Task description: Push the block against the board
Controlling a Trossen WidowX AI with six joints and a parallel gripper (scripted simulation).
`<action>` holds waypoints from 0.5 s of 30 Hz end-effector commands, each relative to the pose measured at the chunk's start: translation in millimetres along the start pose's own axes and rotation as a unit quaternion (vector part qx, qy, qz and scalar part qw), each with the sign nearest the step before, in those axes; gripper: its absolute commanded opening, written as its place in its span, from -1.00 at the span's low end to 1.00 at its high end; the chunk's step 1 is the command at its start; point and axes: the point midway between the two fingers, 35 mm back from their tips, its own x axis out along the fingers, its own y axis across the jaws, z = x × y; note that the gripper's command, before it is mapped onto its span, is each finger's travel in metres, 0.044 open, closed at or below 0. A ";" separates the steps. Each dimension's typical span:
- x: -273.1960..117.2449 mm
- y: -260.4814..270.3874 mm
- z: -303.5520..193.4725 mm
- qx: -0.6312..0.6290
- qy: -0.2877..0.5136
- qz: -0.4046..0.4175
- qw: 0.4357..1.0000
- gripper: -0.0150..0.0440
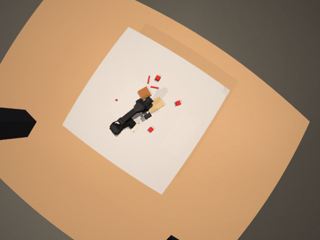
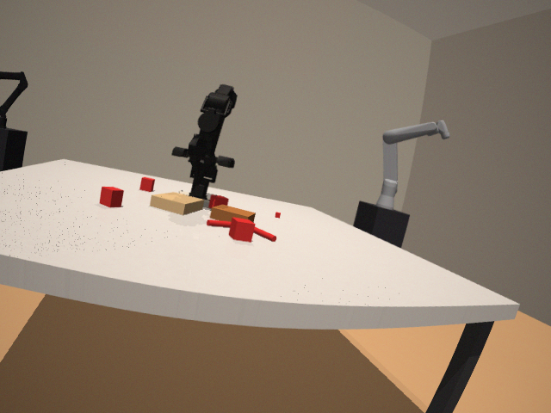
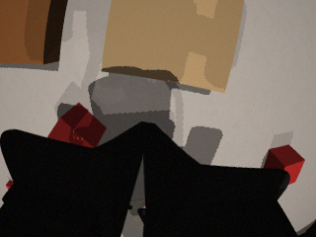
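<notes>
The orange-brown square block (image 1: 143, 92) (image 2: 231, 213) (image 3: 20, 35) lies flat on the table. The tan rectangular board (image 1: 158, 103) (image 2: 173, 203) (image 3: 148, 39) lies flat beside it, with a gap of bare table between their facing sides. My gripper (image 2: 198, 194) (image 3: 146, 129) is shut and empty. In the wrist view its tips show just short of the board's near side, at the base side, with dark shadow between. Whether they touch the board or the table I cannot tell. In the top view the arm hides the tips and part of the board.
A red cube (image 2: 218, 201) (image 3: 85, 116) sits close to the fingers. Other red cubes stand farther off: one (image 1: 157, 78) (image 2: 241, 229) beyond the block, one (image 1: 178, 102) (image 2: 111, 196) beyond the board, one (image 1: 150, 129) (image 2: 147, 183) (image 3: 285, 159) to the side. Two red rods lie near the block.
</notes>
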 end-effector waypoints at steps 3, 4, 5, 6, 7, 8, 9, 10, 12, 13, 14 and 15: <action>9.3 -9.1 -1.9 -0.006 0.000 -0.001 1.000 -0.49; 20.8 -8.9 -1.1 -0.006 0.000 -0.001 1.000 -0.49; 35.2 -8.7 -1.0 -0.006 0.000 -0.001 1.000 -0.49; 46.4 -8.8 -1.6 -0.006 0.000 -0.001 1.000 -0.49; 53.0 -8.9 -2.3 -0.006 0.000 -0.001 1.000 -0.49; 55.2 -8.9 -2.6 -0.006 0.000 -0.001 1.000 -0.49; 55.2 -8.9 -2.6 -0.006 0.000 -0.001 1.000 -0.49; 55.2 -8.9 -2.6 -0.006 0.000 -0.001 1.000 -0.49; 55.2 -8.9 -2.3 -0.006 0.000 -0.001 1.000 -0.49; 55.2 -8.9 -1.9 -0.006 0.000 -0.001 1.000 -0.49; 55.1 -8.9 -1.2 -0.006 0.000 -0.001 1.000 -0.49; 55.1 -8.8 -0.2 -0.006 0.000 -0.001 1.000 -0.49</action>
